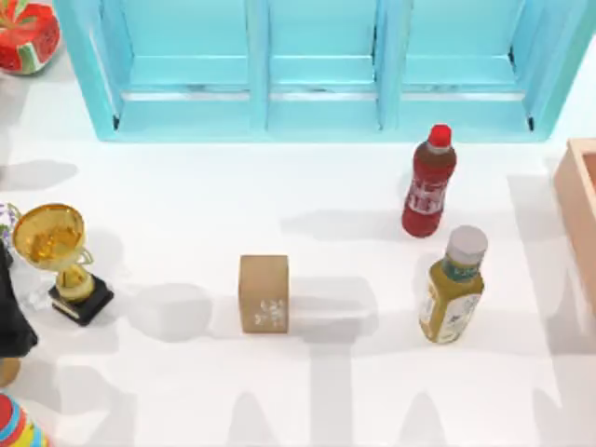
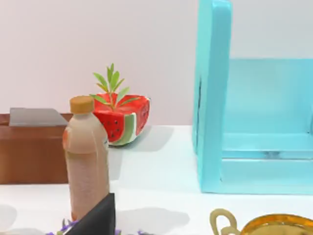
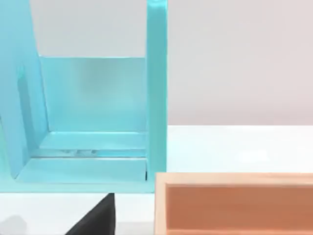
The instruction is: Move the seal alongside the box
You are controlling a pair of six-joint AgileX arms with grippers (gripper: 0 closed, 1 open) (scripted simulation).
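Seal (image 1: 264,293) stands untouched mid-table, well apart from the box (image 1: 579,209); neither gripper's opening can be told, arms apparently parked.

A white table (image 1: 186,391) lay under even light, and soft grey shadows fell across it. Along its far edge stood a turquoise shelf unit (image 1: 321,70) with three open bays split by upright panels. In both wrist views a plain pale wall (image 2: 98,44) rose behind the table, and the shelf's side panel stood tall against it.
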